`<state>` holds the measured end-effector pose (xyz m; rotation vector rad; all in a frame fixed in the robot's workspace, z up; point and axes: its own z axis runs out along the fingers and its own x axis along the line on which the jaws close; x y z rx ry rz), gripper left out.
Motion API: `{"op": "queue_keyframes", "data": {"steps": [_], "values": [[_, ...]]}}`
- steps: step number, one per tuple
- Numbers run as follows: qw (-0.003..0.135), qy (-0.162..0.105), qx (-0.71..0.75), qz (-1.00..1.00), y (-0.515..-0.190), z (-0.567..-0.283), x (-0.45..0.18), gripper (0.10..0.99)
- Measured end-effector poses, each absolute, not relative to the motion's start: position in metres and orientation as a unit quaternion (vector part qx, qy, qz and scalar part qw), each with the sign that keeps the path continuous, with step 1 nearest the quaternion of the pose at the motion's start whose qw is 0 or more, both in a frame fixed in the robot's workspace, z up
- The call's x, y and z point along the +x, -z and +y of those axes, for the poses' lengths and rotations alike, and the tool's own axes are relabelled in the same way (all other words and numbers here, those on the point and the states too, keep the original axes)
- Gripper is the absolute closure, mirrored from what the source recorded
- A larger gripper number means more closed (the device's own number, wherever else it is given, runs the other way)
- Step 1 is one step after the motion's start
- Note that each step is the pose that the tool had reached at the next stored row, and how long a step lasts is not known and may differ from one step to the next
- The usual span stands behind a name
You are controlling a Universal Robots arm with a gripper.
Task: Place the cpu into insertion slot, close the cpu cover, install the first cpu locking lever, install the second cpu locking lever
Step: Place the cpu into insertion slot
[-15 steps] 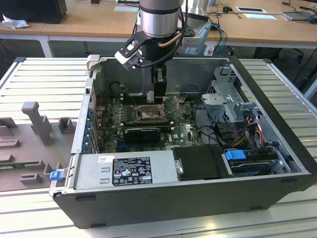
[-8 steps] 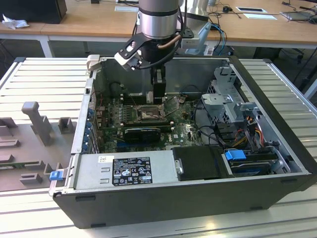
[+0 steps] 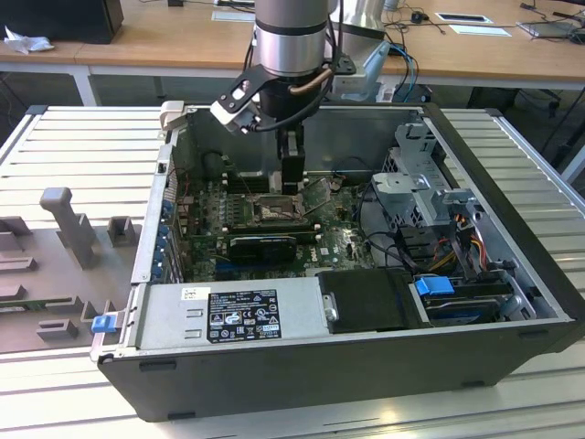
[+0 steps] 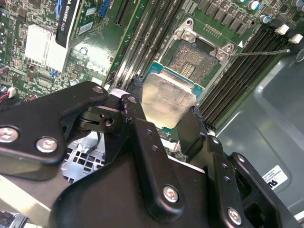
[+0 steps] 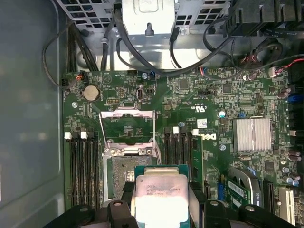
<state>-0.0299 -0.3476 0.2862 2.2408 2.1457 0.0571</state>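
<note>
My end effector (image 4: pixel 166 98) clamped on cpu (image 4: pixel 170 103), silvery face, green rim. First wrist view: cpu cover (image 5: pixel 127 113) open beside insertion slot (image 5: pixel 121 171).

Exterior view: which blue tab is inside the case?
The blue tab on the exterior view's right, by the drives inside the case; the other tab sits outside at a case corner.
</note>
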Motion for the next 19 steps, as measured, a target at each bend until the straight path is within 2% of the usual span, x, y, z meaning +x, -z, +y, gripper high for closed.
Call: {"op": "queue_keyframes", "data": {"steps": [19], "values": [[0.019, -0.018, 0.722, 0.691, -0.274, -0.345, -0.031, 0.553]]}}
